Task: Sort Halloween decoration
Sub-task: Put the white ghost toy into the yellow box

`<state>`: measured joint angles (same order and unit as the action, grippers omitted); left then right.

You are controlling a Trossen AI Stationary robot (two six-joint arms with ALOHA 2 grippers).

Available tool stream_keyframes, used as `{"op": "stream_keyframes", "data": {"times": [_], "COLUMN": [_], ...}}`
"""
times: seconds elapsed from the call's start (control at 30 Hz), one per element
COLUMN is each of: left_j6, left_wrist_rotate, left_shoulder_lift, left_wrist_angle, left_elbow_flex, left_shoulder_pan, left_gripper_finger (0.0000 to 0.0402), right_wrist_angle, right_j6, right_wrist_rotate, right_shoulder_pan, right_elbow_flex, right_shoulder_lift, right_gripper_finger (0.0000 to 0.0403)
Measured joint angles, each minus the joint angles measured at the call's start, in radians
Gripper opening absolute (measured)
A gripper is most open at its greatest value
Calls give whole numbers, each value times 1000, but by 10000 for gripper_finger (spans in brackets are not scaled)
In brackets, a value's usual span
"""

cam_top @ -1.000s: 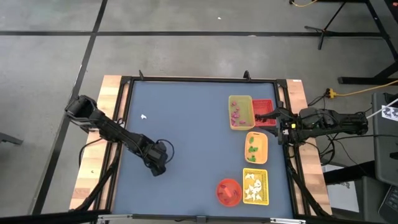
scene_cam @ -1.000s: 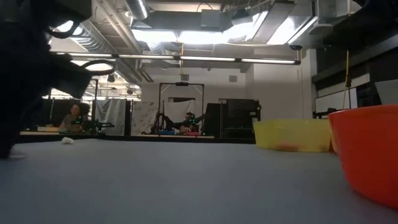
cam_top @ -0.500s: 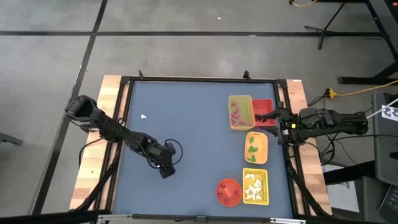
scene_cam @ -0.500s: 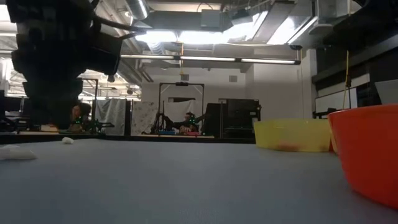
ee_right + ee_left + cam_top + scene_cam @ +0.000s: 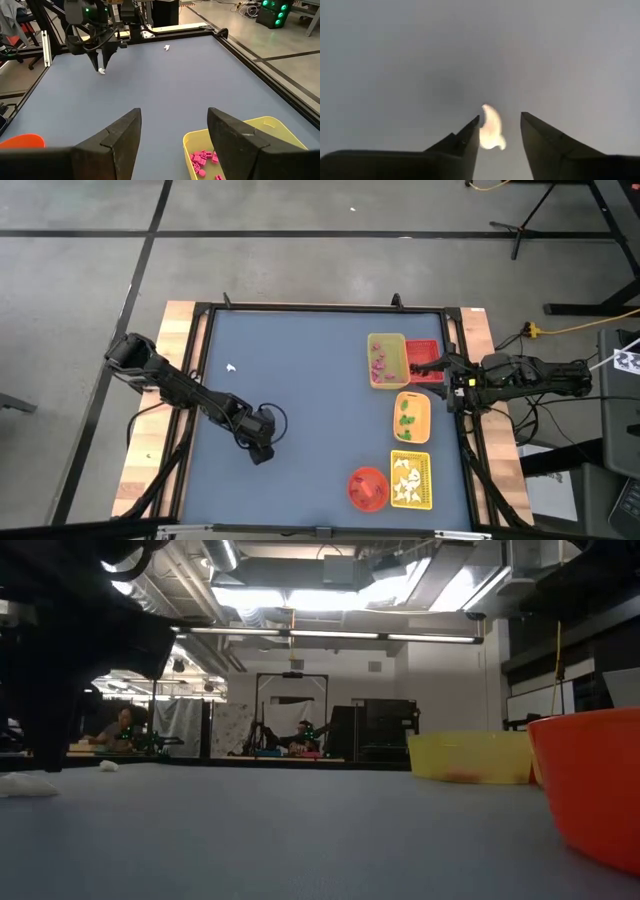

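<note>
Fingers [image 5: 462,142] on the left gripper [image 5: 500,135] are parted a bit around a white ghost piece [image 5: 491,134] lying on the table [image 5: 300,380], toward its left front part; can't tell if one finger actually touches it. Another white piece [image 5: 231,366] sits near the table's left edge. Right gripper [image 5: 172,135] hangs partly open and empty over the yellow tray [image 5: 260,131] of pink bits [image 5: 202,159] by the right edge.
</note>
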<state>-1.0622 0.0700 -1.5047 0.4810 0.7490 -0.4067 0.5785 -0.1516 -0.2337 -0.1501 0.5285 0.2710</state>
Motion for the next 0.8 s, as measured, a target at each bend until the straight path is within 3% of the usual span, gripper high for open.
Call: {"op": "stream_keyframes", "data": {"times": [0.33, 0.57, 0.8], "left_j6": [0, 0, 0], "left_wrist_rotate": [-29, -116, -128], "left_shoulder_lift": [-12, -48, -50], "left_wrist_angle": [14, -7, -7], "left_elbow_flex": [-27, -30, -30], "left_shoulder_pan": [-65, -110, -113], "left_gripper_finger": [187, 190, 177], "right_wrist_angle": [0, 1, 1], "right_j6": [0, 0, 0], "right_wrist_rotate": [0, 0, 0], "right_shoulder_pan": [0, 0, 0], "right_elbow_flex": [0, 0, 0], "right_shoulder_lift": [0, 0, 0], "right_gripper_finger": [225, 225, 225]}}
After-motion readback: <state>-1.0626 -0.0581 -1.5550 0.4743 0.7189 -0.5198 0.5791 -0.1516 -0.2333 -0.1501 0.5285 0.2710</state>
